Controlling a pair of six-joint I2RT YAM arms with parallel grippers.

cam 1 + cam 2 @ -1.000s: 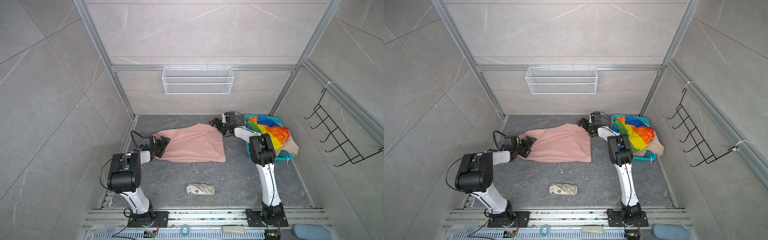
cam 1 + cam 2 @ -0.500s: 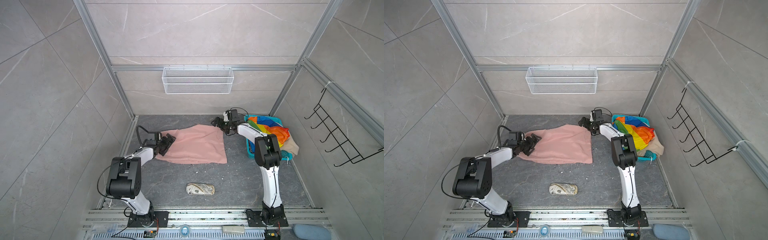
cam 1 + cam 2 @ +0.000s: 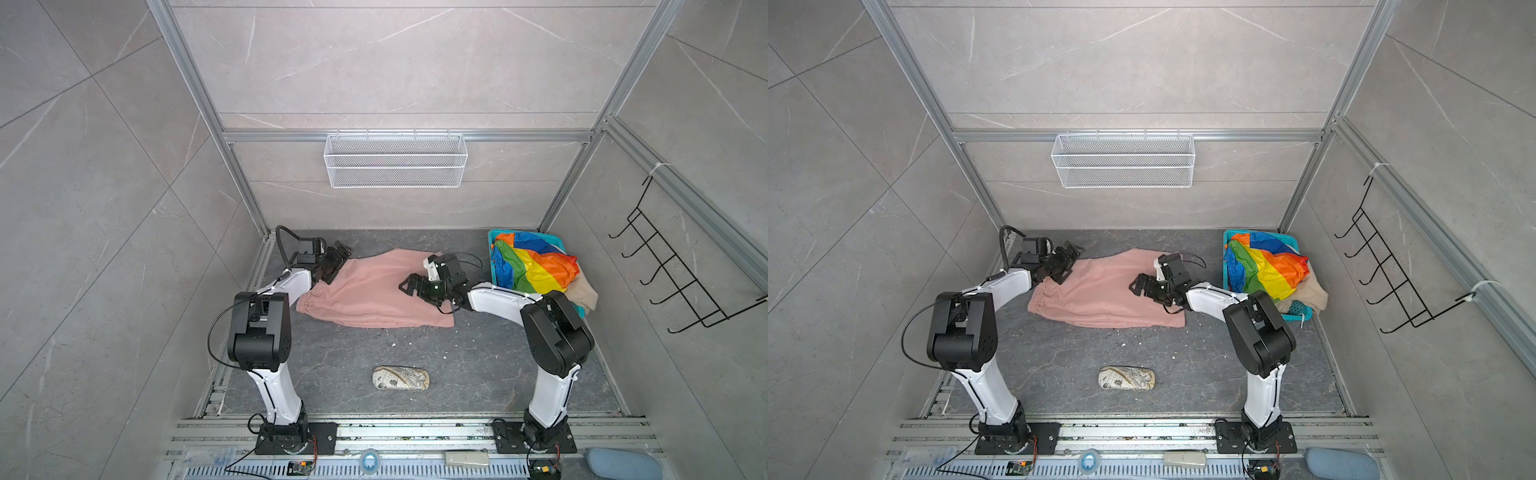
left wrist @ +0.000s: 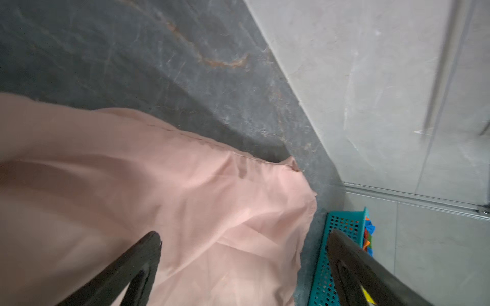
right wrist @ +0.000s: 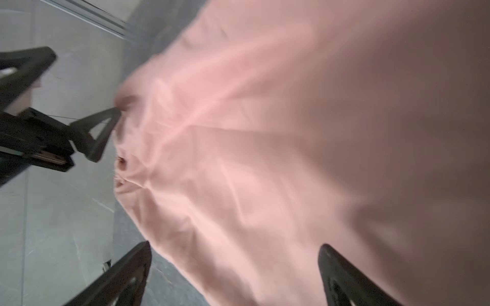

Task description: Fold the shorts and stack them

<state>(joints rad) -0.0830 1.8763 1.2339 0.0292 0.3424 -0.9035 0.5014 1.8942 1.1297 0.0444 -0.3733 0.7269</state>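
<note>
1. The pink shorts (image 3: 374,293) lie spread flat near the counter's (image 3: 478,365) far edge, and I'd judge them not yet folded compactly.
2. The left jaws stand spread at the waistband end and the right jaws stand spread over the leg end. Neither pinches cloth.
3. The rainbow shorts (image 3: 536,268) and beige shorts (image 3: 584,291) sit heaped in the teal basket (image 3: 493,239) at the far right corner.
4. There is no stack yet, so nearly everything remains.

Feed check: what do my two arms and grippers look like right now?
The left arm and right arm have white link shells, black joint housings and loose black cables. The left gripper and right gripper are black; fingers have triangular cut-outs.
</note>
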